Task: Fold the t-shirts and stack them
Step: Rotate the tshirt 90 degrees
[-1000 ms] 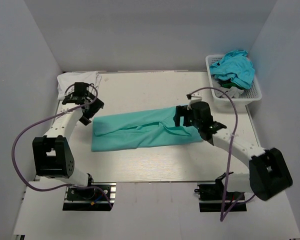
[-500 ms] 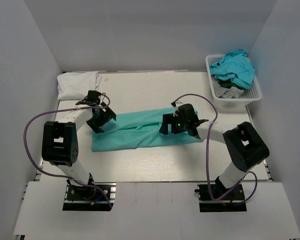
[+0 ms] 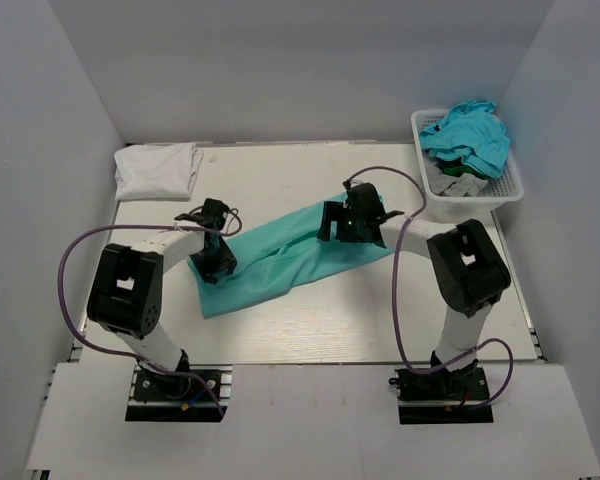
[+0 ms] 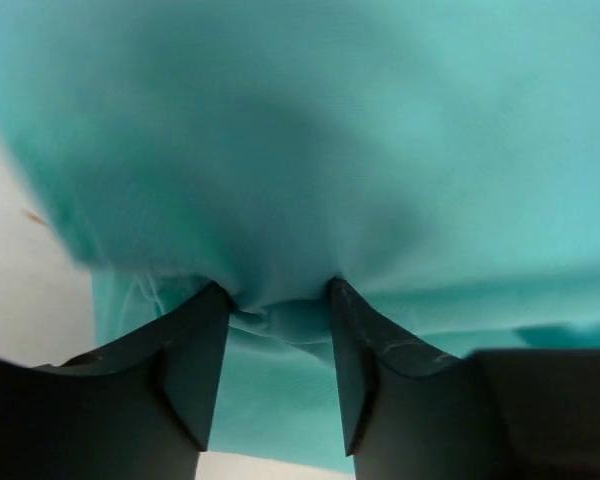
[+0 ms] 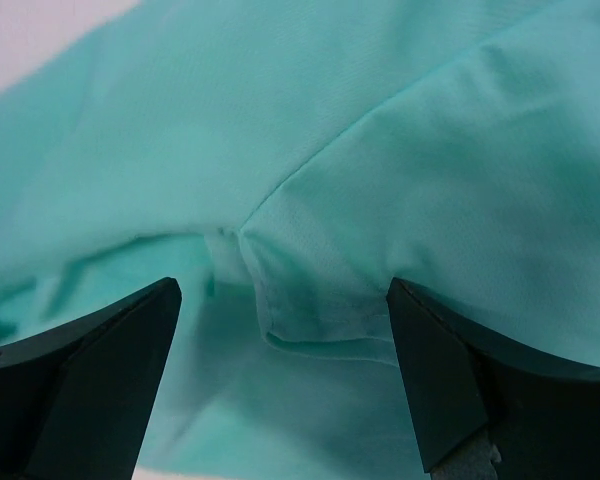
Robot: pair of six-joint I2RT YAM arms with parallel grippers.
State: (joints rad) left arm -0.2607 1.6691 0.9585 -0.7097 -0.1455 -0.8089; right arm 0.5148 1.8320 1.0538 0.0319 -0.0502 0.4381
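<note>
Found mint-green t-shirt [image 3: 280,255] folded into a long strip, lying slantwise across the middle of the bench [image 3: 280,330], with left tool [image 4: 278,300] clenched on a bunched pinch of cloth at the near-left end. Found right tool [image 5: 282,290] released, fingers spread wide either side of a folded hem at the far-right end, gripping nothing. Noted white t-shirt [image 3: 158,168] lying at far-left corner and turquoise t-shirts [image 3: 467,135] heaped in the basket [image 3: 515,185] at far right.

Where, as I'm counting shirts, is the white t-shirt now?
In the top view the white t-shirt lies at the far left corner of the table, beyond the left gripper and apart from the mint-green t-shirt.
</note>
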